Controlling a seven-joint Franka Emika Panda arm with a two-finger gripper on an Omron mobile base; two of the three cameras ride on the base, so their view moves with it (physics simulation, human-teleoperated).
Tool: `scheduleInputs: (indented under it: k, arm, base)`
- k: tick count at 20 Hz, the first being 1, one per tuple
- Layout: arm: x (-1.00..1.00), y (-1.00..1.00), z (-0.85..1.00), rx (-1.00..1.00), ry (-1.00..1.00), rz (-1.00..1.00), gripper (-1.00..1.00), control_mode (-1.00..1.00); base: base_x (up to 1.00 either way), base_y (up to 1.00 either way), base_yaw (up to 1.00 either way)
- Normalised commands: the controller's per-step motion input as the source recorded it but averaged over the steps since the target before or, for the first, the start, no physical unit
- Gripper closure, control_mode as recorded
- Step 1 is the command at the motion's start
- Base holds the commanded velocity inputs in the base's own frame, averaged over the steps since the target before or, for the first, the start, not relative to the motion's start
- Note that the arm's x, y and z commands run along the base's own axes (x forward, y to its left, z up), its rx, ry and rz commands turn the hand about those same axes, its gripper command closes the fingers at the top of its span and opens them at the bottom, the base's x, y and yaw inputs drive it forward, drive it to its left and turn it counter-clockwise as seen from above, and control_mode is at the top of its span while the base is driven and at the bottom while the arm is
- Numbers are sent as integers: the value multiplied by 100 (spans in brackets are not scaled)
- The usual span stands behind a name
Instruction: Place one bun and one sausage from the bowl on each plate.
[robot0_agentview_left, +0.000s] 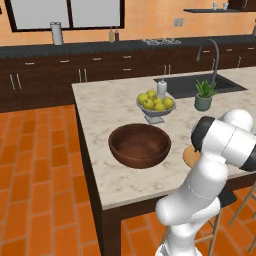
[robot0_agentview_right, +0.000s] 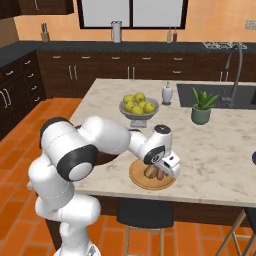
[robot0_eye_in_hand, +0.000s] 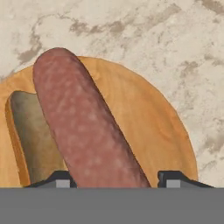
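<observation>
Sausage (robot0_eye_in_hand: 83, 127) lies between the jaws, running lengthwise away from the hand camera, its far rounded end over the plate (robot0_eye_in_hand: 144, 118). Bun (robot0_eye_in_hand: 33, 135) sits just beside it on the same plate, cream side facing the sausage; the two look to be touching or nearly so. From the right base camera the gripper (robot0_agentview_right: 161, 172) hangs low over the plate (robot0_agentview_right: 142, 182), with bun (robot0_agentview_right: 149, 171) and sausage (robot0_agentview_right: 159, 175) under it.

Jaw state: the finger tips (robot0_eye_in_hand: 175, 178) stand either side of the sausage, with a visible gap on the right side. Whether they grip it or have let go, I cannot tell.

Handling judgement:
- sausage looks smooth, round, probably light and slightly yielding; likely to roll on a flat plate and to slip if pinched near an end.
- best hold: across the middle of its length, jaws square to the long axis.
- bun probably soft and crushable; take it across the short width at mid-length, gently.

Bowl (robot0_agentview_left: 139, 145) stands on the worktop (robot0_agentview_left: 105, 107), close in front of the fruit bowl (robot0_agentview_left: 155, 106); it looks empty from this angle, though its near inner wall is hidden.
</observation>
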Motion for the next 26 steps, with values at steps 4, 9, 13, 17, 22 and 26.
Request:
scheduleInputs:
  k: [4, 9, 13, 17, 22, 26]
  arm:
    - [0, -5, 21, 6, 0, 0, -100, -100]
    - [-15, 0, 79, 1, -19, 0, -100, -100]
    - [-41, 0, 100, 0, -44, 0, -100, -100]
    - [-54, 9, 100, -5, -55, 0, -100, -100]
    - [-52, 70, 100, -25, -57, 0, -100, -100]
    - [-48, 55, 39, -24, -44, 5, -100, -100]
  base:
    - [0, 0, 0]
    - [0, 0, 0]
    - [0, 0, 0]
    - [0, 0, 0]
    - [0, 0, 0]
    - [0, 0, 0]
